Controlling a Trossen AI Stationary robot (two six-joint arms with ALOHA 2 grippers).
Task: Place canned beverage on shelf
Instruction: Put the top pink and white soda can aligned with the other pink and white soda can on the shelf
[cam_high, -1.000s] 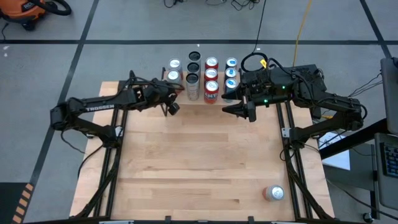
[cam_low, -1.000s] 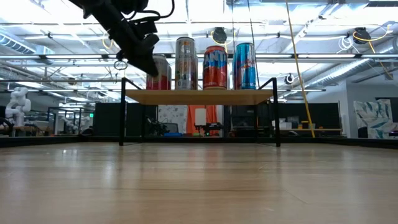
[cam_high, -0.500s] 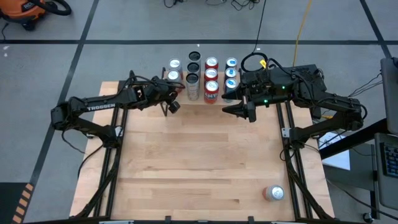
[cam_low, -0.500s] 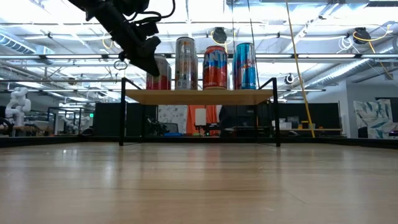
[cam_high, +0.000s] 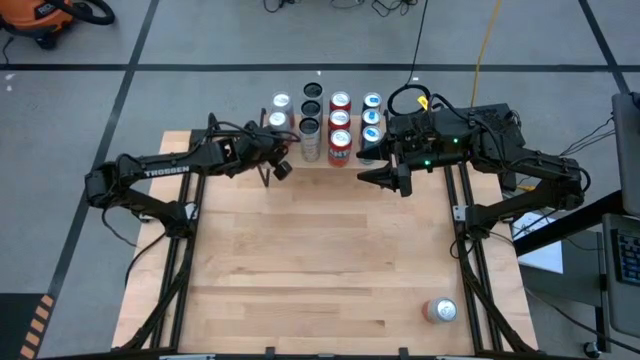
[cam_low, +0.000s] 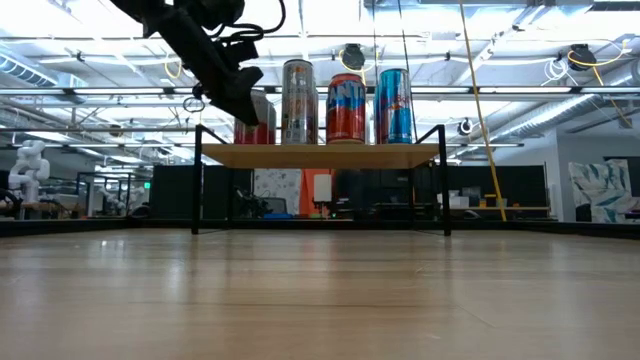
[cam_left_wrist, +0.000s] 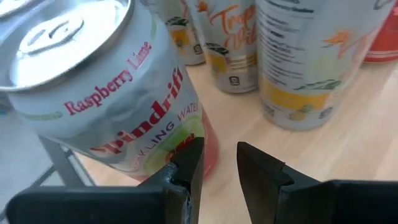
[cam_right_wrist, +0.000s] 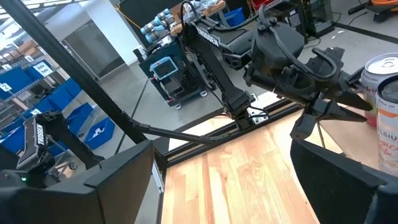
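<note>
Two pincers hung close to the shelf (cam_low: 320, 155), and neither held anything. At the shelf's near left corner, the left pincer (cam_high: 282, 169) was raised to about the height of the cans. Its fingers (cam_left_wrist: 186, 168) were parted by only a narrow gap, and nothing sat in that gap. Just ahead of it and a little to one side stood a Spindrift can (cam_left_wrist: 106, 106), upright at the board's corner. The can lay outside the gap and very near one fingertip; whether they touched could not be told. More upright cans (cam_left_wrist: 298, 62) stood farther ahead of that pincer on the light board, packed in rows that covered most of the top. From table height the left pincer (cam_low: 238, 98) overlapped the leftmost can of the front row, with a silver can (cam_low: 298, 100), a red can (cam_low: 346, 108) and a blue can (cam_low: 394, 105) off to its side. By the shelf's right end, the right pincer (cam_high: 400, 183) hovered over the tabletop (cam_high: 320, 260), its fingers (cam_right_wrist: 124, 180) spread wide around empty air. One lone can (cam_high: 440, 311) sat on the tabletop well apart from both pincers, far back from the right one toward the table's near right corner.
</note>
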